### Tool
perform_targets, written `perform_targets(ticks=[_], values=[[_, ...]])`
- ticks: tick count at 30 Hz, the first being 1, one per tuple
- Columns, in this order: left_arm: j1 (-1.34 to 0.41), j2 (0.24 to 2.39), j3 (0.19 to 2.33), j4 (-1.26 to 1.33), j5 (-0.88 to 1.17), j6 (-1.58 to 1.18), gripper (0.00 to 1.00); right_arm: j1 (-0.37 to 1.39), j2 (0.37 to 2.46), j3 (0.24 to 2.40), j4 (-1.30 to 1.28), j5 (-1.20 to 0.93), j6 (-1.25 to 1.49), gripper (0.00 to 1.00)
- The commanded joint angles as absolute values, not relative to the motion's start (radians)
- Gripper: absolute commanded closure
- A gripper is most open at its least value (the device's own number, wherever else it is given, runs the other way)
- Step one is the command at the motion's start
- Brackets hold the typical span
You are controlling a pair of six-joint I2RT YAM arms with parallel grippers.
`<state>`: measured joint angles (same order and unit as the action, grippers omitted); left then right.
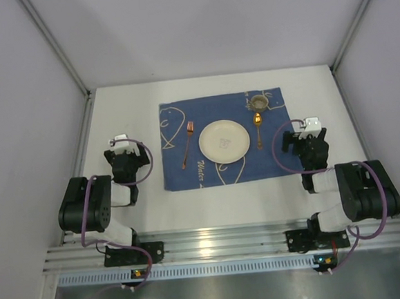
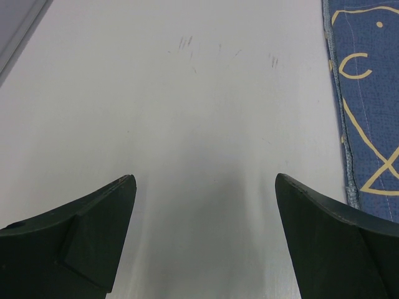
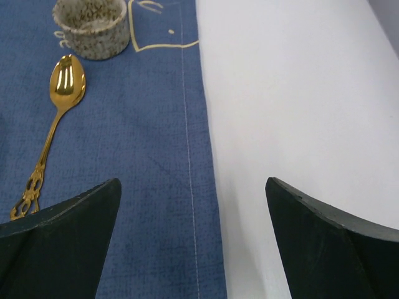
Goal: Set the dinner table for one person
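Observation:
The white dinner table (image 1: 120, 107) carries a blue cloth (image 1: 178, 179) with a cream plate (image 1: 223, 141) at its middle. A copper fork (image 1: 187, 145) lies left of the plate. A gold spoon (image 1: 259, 130) lies right of it, below a speckled cup (image 1: 259, 102). Spoon (image 3: 53, 118) and cup (image 3: 91, 26) show in the right wrist view. My left gripper (image 2: 206, 180) is open and empty over bare table left of the cloth (image 2: 371, 106). My right gripper (image 3: 193, 184) is open and empty over the cloth's right edge (image 3: 156, 143).
A ribbed aluminium rail (image 1: 221, 243) runs along the near edge, where both arm bases are bolted. Grey walls with metal posts close in the left, right and back sides. Bare white tabletop (image 3: 299, 93) lies right of the cloth.

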<state>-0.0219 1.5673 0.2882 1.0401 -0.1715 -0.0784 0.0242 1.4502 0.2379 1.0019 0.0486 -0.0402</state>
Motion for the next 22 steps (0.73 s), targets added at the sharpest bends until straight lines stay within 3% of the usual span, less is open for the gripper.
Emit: perform_targets(ticks=[1, 22], values=[[-0.023, 1.568, 0.302, 1.118, -0.155, -0.074, 0.02, 0.032, 1.445, 0.261, 1.137, 0.11, -0.02, 0.0], [-0.023, 1.568, 0.302, 1.118, -0.155, -0.074, 0.02, 0.018, 1.45, 0.261, 1.152, 0.086, -0.015, 0.0]])
